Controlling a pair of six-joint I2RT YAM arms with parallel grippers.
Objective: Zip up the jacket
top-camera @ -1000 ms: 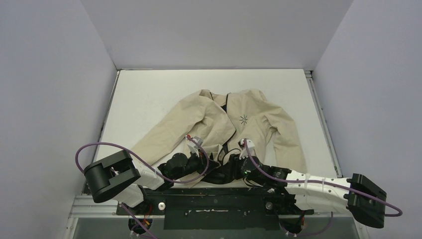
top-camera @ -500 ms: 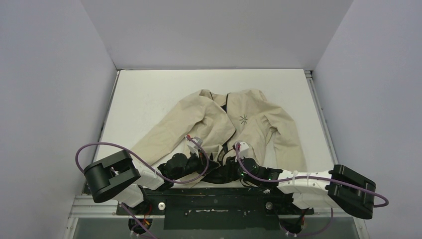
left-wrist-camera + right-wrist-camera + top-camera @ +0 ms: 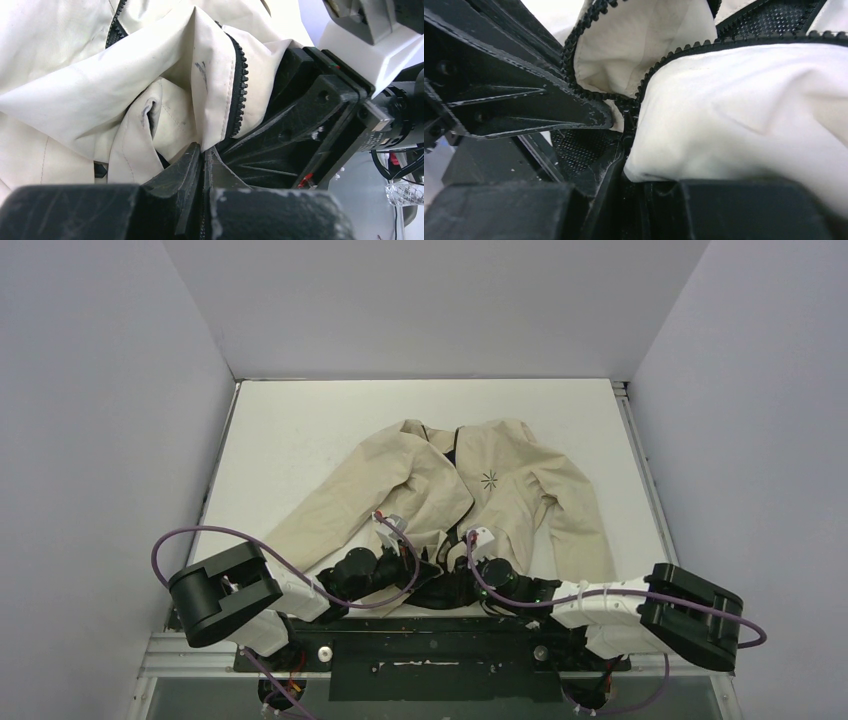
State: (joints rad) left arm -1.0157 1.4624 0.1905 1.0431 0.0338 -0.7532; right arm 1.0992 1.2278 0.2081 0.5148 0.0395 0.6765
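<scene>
As I look down from above, the jacket (image 3: pixel 500 475) lies on the worktop (image 3: pixel 300 420), collar toward the far edge, hem toward the near edge, its length running near to far. The left claw (image 3: pixel 427 566) and right claw (image 3: pixel 457 568) meet at mid-hem. My left wrist camera shows that claw pressed together on hem fabric beside the zipper (image 3: pixel 240 90). The right wrist camera shows its claw pinching the zipper's bottom end.

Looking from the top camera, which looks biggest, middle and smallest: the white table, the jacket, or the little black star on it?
1. white table: biggest, with bare top showing around the jacket.
2. jacket: middle.
3. black star: smallest, a tiny mark on the jacket's chest.
</scene>
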